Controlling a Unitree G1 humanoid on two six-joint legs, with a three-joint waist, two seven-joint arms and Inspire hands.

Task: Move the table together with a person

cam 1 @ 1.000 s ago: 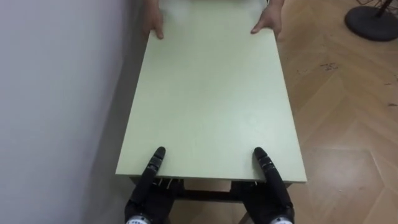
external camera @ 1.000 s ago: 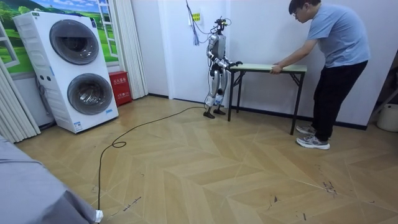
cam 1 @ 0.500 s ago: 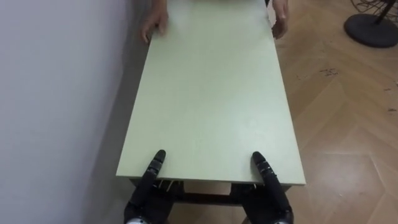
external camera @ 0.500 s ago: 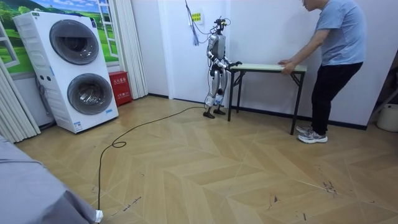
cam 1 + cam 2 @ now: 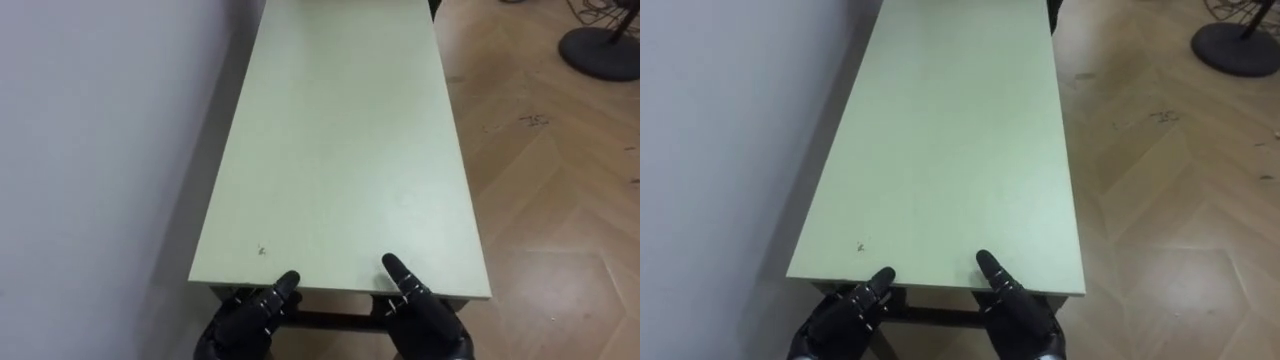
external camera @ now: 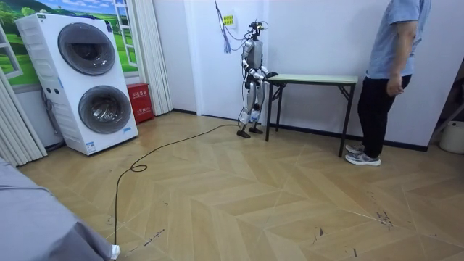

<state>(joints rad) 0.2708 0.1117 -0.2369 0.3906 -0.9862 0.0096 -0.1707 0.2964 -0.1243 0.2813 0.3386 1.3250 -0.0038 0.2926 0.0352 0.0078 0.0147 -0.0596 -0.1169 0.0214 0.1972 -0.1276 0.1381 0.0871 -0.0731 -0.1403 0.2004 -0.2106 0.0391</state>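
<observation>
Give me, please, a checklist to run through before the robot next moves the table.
1. Person holding the far end: not ok, arms hang at their sides.
2. Left hand at the near edge of the table: ok; grip underneath cannot tell.
3. Right hand at the near edge: ok; grip cannot tell.
4. Room beside the wall: not ok, table stands close along it.
5. Dark round base apart from the table: ok.
</observation>
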